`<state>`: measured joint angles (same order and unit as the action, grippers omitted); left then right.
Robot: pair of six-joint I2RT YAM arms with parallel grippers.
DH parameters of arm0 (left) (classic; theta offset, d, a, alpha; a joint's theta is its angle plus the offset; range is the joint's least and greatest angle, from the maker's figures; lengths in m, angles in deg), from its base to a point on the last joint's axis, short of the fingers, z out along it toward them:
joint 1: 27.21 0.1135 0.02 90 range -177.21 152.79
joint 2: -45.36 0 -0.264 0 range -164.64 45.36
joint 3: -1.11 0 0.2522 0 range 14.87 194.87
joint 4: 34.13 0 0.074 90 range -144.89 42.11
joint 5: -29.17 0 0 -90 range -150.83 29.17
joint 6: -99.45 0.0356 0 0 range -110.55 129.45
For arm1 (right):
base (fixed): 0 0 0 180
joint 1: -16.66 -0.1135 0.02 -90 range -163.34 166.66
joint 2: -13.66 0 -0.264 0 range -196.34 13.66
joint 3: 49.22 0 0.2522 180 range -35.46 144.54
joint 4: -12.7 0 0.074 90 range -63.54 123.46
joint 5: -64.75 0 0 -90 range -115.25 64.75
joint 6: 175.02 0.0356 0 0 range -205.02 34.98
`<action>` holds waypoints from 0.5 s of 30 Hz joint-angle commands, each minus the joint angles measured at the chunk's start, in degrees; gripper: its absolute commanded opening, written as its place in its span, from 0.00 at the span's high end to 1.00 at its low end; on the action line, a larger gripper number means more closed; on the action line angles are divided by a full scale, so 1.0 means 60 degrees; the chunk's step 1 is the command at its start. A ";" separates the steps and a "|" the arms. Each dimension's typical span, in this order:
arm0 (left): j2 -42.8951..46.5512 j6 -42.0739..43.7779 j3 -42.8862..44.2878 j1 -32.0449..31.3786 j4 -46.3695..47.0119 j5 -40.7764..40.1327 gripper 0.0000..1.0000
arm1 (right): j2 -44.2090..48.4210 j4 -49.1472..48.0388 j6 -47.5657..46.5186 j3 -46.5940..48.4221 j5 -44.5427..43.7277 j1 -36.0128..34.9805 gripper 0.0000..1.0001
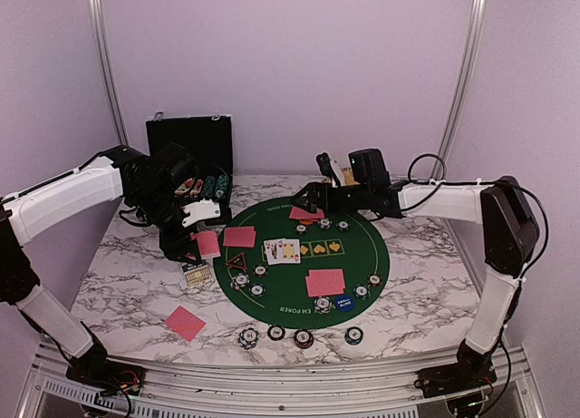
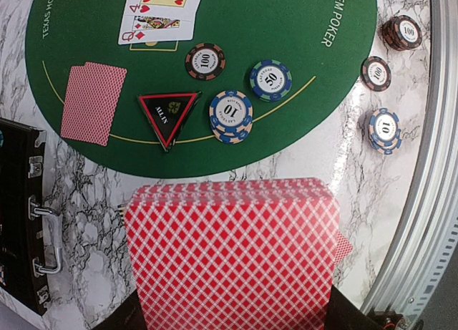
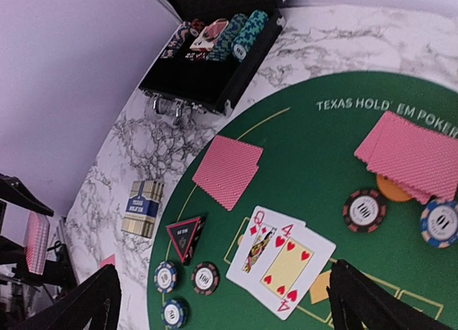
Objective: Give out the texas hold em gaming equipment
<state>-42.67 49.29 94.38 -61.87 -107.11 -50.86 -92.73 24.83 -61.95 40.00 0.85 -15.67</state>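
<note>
**Left.** Your left gripper [image 1: 205, 246] is clamped on the deck of pink-red-backed cards [image 2: 229, 251]. It holds the deck over the marble table [image 1: 118, 282], just off the left edge of the green poker mat [image 1: 367, 255] and near the blue card box [image 1: 195, 273].

**Centre.** Face-down pairs lie at the mat's left [image 1: 239, 237] and near [image 1: 325, 282] seats. A single card lies on the marble. Two face-up cards [image 1: 282, 250] sit mid-mat, with the triangular marker [image 1: 237, 261] beside them.

**Right.** Your right gripper [image 1: 308, 200] hangs over the far pair [image 3: 411, 154], jaws wide apart and empty.

**Step in hand.** I judge this to be dealing, with the far seat served. The next move calls for the right gripper to reach the deck and pinch only the top card. Watch for several cards lifting at once.

**Views compared.**
- **Left wrist:** this view makes the chip values legible: 100 [image 2: 205, 61], 50 [image 2: 270, 80] and 10 [image 2: 230, 115]. It does not show the right gripper.
- **Right wrist:** it shows the orange disc button [image 3: 392, 190] partly under the far pair, and the chip rows in the open black case [image 3: 215, 51].
- **Top:** only this view shows both arms together.
</note>
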 commanded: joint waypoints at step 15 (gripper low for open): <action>0.0202 -0.0033 0.0256 0.0004 -0.0105 0.0066 1.00 | -0.1896 -0.4108 0.5715 0.0065 0.1935 -0.2722 0.03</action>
<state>-42.67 49.29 94.42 -61.87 -107.11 -50.83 -101.78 7.50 -34.08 37.62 10.97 -30.69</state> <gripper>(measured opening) 0.660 0.977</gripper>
